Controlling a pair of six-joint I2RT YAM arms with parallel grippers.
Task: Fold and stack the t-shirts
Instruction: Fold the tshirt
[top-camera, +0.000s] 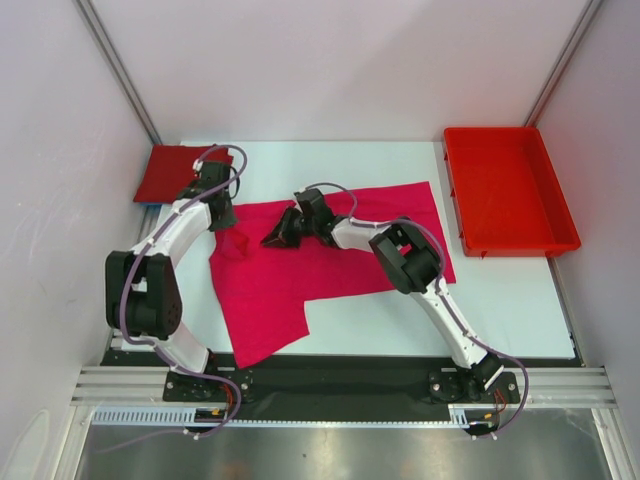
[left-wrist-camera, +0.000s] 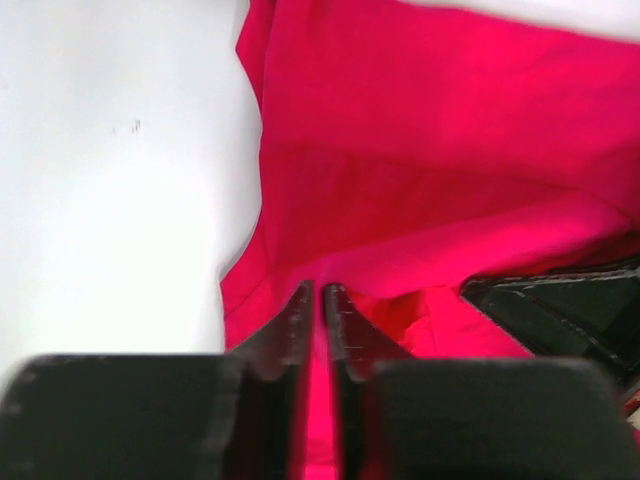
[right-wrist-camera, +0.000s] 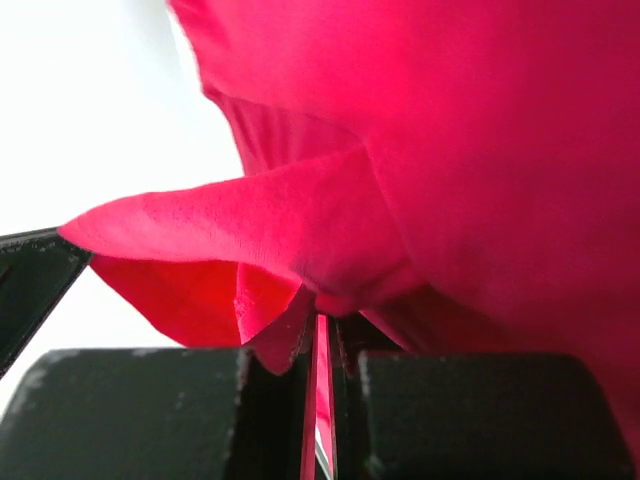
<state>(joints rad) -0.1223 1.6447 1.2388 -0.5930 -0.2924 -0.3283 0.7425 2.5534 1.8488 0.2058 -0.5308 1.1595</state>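
A magenta-pink t-shirt (top-camera: 340, 265) lies spread across the middle of the table, its lower left part hanging toward the near edge. A darker crimson t-shirt (top-camera: 172, 172) lies folded at the back left. My left gripper (top-camera: 223, 226) sits at the pink shirt's upper left edge, its jaws (left-wrist-camera: 321, 292) nearly together with pink cloth in the narrow gap. Close beside it, my right gripper (top-camera: 271, 240) pinches a raised fold of the same shirt (right-wrist-camera: 322, 318). The two grippers point toward each other, a short way apart.
A rigid red plastic tray (top-camera: 508, 190) stands at the back right, beside the pink shirt's right edge. White walls close in the table on the left, the back and the right. Bare white tabletop (left-wrist-camera: 110, 180) shows left of the pink cloth.
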